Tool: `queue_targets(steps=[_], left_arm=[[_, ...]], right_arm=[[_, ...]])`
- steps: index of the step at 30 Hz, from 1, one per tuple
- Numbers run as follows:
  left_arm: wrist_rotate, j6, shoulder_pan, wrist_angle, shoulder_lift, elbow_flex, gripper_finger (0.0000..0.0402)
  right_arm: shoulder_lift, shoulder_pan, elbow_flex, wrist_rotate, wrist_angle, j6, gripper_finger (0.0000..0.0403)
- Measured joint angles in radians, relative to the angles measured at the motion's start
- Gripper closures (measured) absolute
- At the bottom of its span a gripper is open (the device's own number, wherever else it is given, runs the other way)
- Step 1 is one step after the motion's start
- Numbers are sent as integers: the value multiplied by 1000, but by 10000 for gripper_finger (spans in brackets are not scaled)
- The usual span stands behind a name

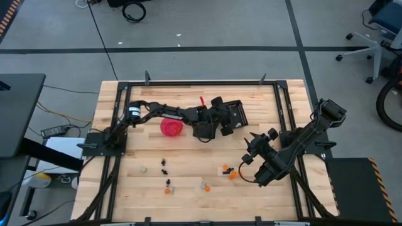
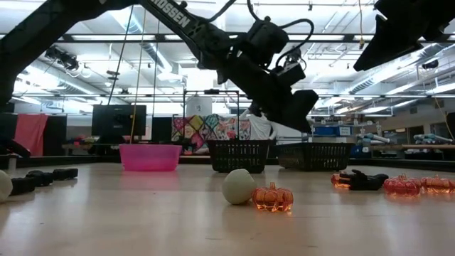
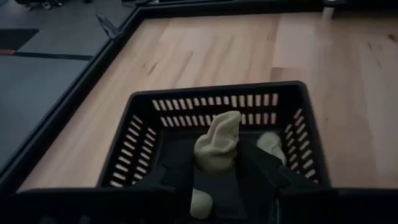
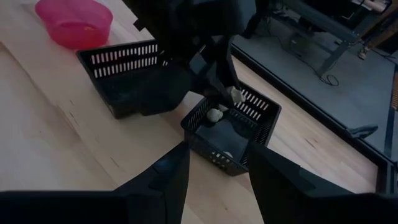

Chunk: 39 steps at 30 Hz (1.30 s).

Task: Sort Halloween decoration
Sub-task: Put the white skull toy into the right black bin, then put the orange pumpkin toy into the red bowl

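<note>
1. The Halloween decoration (image 1: 230,172) lies mostly scattered along the near part of the table (image 1: 188,154): you see orange and black trinkets close to the right gripper, and more small pieces further left.
2. You find 1 pale trinket (image 3: 217,143) pinched between the fingers of the left gripper (image 3: 217,163). It hangs over the open top of a black slotted basket (image 3: 143,134), clear of the basket floor.
3. You see at least 2 more pale pieces (image 3: 269,142) already lying inside that basket.
4. The left arm reaches across the far side of the table, with its gripper above the 2 baskets, just to the right of the pink bowl (image 1: 171,127).
5. A second black basket (image 4: 115,65) stands just beside the first, between it and the pink bowl.
6. The right gripper (image 4: 214,163) hovers above the table's right side with its fingers apart and nothing between them.
7. In the low view, a pale ball (image 2: 238,186) and a clear orange pumpkin (image 2: 274,197) sit touching on the tabletop.
</note>
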Motion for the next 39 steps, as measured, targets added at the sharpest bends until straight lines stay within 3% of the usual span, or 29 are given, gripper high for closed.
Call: queue_targets(steps=[6,21,24,33,39], left_arm=[[47,1,-2,-7,0,0,285],[55,30,-4,-14,-6,0,219],[72,116,-20,-46,-41,0,218],[65,444,-199,-118,-202,-122,245],[74,386,-352,-238,-313,-248,253]], right_arm=[[0,0,0,1,1,0,238],[0,1,0,1,4,-2,238],[0,9,0,1,4,-2,238],[0,65,-1,19,20,-47,238],[0,91,-1,-56,207,-290,238]])
